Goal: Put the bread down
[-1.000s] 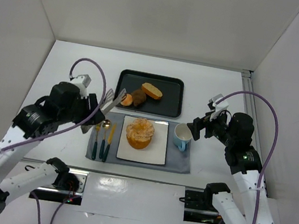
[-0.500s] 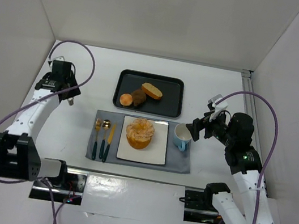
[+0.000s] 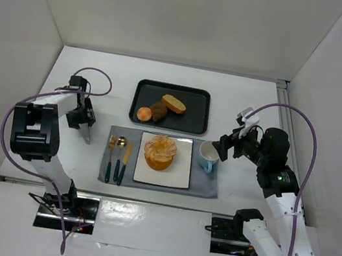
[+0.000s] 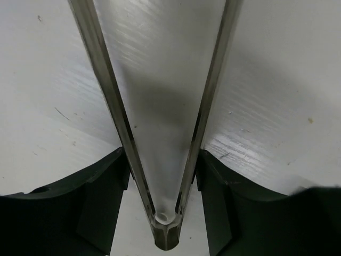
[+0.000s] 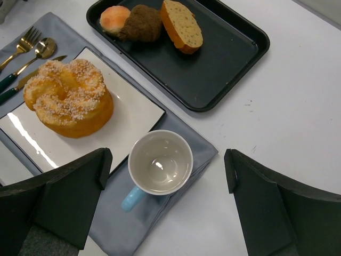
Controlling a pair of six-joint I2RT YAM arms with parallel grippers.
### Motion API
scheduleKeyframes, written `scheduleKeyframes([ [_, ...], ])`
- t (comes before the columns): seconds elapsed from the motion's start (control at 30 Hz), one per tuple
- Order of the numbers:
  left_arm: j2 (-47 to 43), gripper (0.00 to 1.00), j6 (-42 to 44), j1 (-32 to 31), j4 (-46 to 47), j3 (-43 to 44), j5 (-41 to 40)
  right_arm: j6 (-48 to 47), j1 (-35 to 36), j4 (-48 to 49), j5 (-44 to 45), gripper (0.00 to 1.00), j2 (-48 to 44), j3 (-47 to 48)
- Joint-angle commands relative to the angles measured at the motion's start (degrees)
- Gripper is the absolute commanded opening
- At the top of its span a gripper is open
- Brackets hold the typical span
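The bread (image 3: 160, 152), a round golden bun with a pale cracked top, sits on the white plate (image 3: 176, 175); it also shows in the right wrist view (image 5: 69, 98) on the plate (image 5: 136, 114). My left gripper (image 3: 84, 118) is low over the table left of the grey placemat, shut on metal tongs (image 4: 106, 96) whose arms spread away from the jaws (image 4: 162, 176). My right gripper (image 3: 225, 145) is open and empty, hovering over the blue-handled cup (image 5: 160, 162) with its fingers (image 5: 64, 197) either side.
A black tray (image 3: 193, 115) behind the plate holds a small orange ball (image 3: 143, 113), a dark brown piece and a tan bread slice (image 3: 173, 104). A fork, spoon and knife (image 3: 118, 155) lie on the placemat (image 3: 204, 186). The cup (image 3: 208, 155) stands right of the plate.
My left arm has swung from over the cutlery out to the far left, then in and down beside the placemat, with the tongs still in it. The right arm has not moved.
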Motion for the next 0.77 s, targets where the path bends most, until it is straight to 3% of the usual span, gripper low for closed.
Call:
scheduleKeyframes([
  [0.0,1.1,0.67,2.16,1.04,-2.31,2.3,2.09,-0.51,0.24,1.29,-0.15,1.0,0.14,-0.48],
  [0.1,0.58,0.79,2.16,1.04,-2.31,2.3,2.61,-0.51,0.24,1.29,-0.15,1.0,0.14,-0.48],
  [0.13,0.58,0.96,2.16,1.04,-2.31,2.3,2.61,-0.51,0.24,1.29,-0.15,1.0,0.14,-0.48],
  [0.17,-0.12,1.0,2.16,1.04,-2.31,2.3,2.61,-0.51,0.24,1.29,-0.15,1.0,0.14,-0.48],
  [0.3,-4.33,1.0,0.41,1.04,-1.79,1.17,4.27,-0.51,0.24,1.29,-0.15,1.0,0.14,-0.48],
  [0.47,-17.51,1.0,-1.08,-0.53,-0.56,-1.3,9.72,0.88,0.24,1.29,0.63,1.0,1.98,0.04],
  [0.67,-30.87,1.0,1.44,-8.7,4.44,-5.51,16.66,7.2,0.24,2.96,5.37,1.0,4.53,0.14],
  [0.73,-33.7,1.0,2.68,-13.18,5.33,-6.22,17.2,8.36,0.77,1.12,6.69,1.0,7.24,4.07],
])
